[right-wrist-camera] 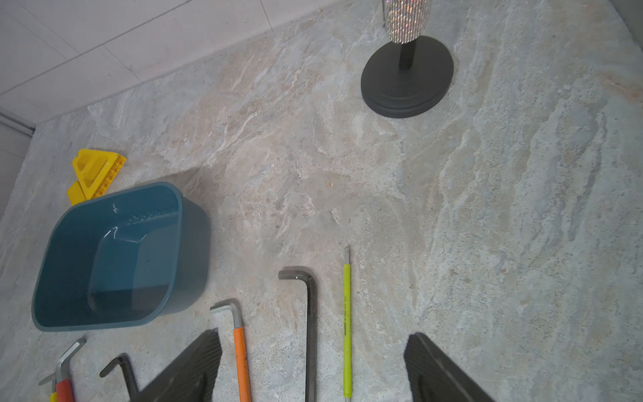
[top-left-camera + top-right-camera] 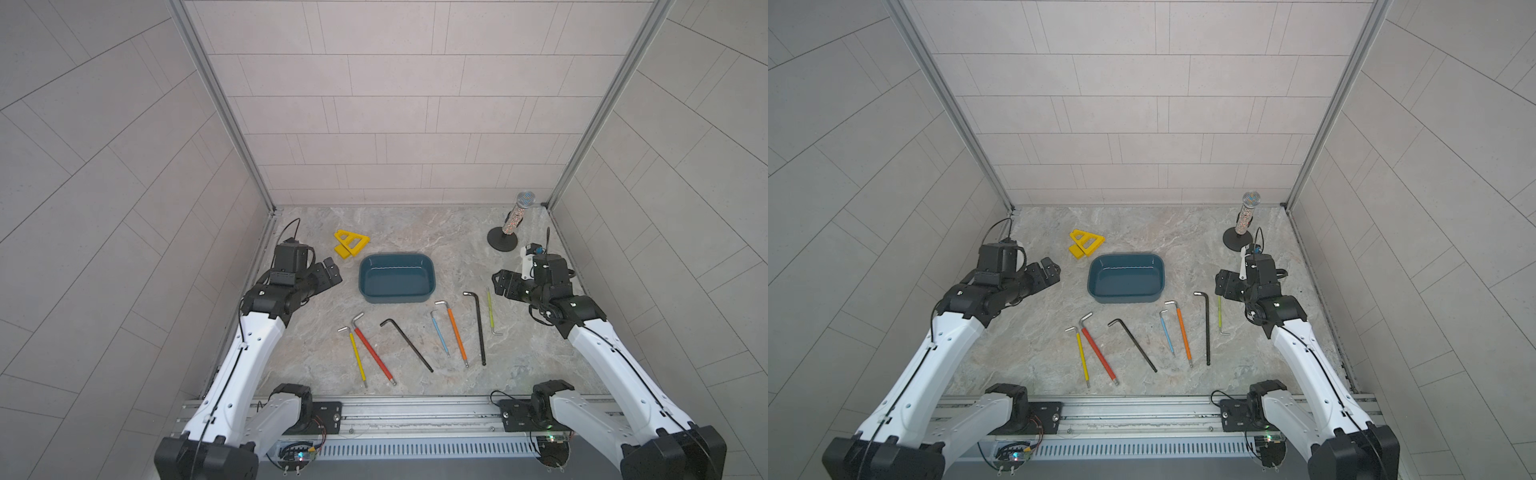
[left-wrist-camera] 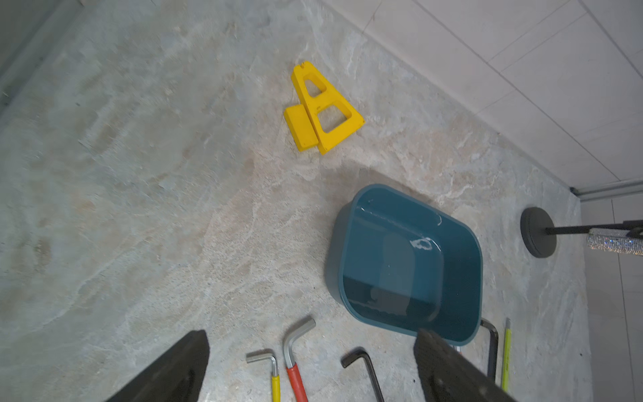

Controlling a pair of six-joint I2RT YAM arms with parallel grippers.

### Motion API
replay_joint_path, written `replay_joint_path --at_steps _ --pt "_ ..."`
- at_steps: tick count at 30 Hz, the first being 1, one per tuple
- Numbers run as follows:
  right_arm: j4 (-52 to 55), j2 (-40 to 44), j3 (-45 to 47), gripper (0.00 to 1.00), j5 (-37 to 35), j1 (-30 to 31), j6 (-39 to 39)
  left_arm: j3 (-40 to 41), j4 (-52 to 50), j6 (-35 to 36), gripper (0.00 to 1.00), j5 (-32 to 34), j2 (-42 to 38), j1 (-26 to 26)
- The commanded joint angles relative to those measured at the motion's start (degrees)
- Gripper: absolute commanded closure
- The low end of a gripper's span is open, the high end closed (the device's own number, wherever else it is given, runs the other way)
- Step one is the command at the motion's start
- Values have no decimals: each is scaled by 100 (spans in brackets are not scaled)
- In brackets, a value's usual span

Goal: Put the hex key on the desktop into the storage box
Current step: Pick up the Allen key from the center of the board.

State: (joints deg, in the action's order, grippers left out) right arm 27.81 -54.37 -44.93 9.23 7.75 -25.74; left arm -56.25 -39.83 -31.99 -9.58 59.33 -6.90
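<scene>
My right gripper (image 2: 498,284), jaws wide and empty, hangs at 3 o'clock of the empty storage box (image 2: 396,300), near the lime-green hex key (image 2: 491,311) and black hex key (image 2: 480,330) lying on the desktop (image 2: 415,232) at its 4 o'clock, I judge to straddle one; my left gripper (image 2: 334,272) is equally wide.

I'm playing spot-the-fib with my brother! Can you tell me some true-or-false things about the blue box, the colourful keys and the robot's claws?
1. The blue box is empty. True.
2. The red key is inside the blue box. False: it lies on the table, beside the yellow key.
3. The orange key lies beside the blue key. True.
4. The right claw holds the green key. False: the right claw is open and empty, and the green key lies on the table.
5. The left claw is open. True.
</scene>
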Motion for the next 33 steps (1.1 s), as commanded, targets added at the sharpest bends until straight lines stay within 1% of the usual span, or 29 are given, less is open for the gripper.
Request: replay_joint_path --at_steps 1,4,8,11,15,18,22,26,29,33 --pt "384 15 -141 13 -72 260 112 97 -225 23 0 -575 96 13" --pt "517 -66 -230 14 -237 623 154 275 -189 39 0 -710 20 13" --pt "699 -211 -362 14 -545 1126 183 610 118 -66 0 -1242 11 10" --pt "818 -273 -374 15 -698 1373 183 847 307 -176 0 -1540 147 4" --pt "923 -282 -323 16 -834 1574 137 1028 347 -78 0 -1752 298 -5" --pt "1085 -330 -336 16 -852 1662 187 1118 328 -77 0 -1722 354 -20" --pt "1341 -443 -359 17 -1041 1747 253 1043 249 -64 0 -1704 402 -92" --pt "1340 -427 -225 17 -1182 1778 202 941 -119 89 0 -1404 312 -213" --pt "1279 -432 -122 17 -1452 1792 78 963 -226 96 0 -1169 171 -290" --pt "1304 -518 -105 18 -1462 1817 48 897 -258 139 0 -960 163 -417"
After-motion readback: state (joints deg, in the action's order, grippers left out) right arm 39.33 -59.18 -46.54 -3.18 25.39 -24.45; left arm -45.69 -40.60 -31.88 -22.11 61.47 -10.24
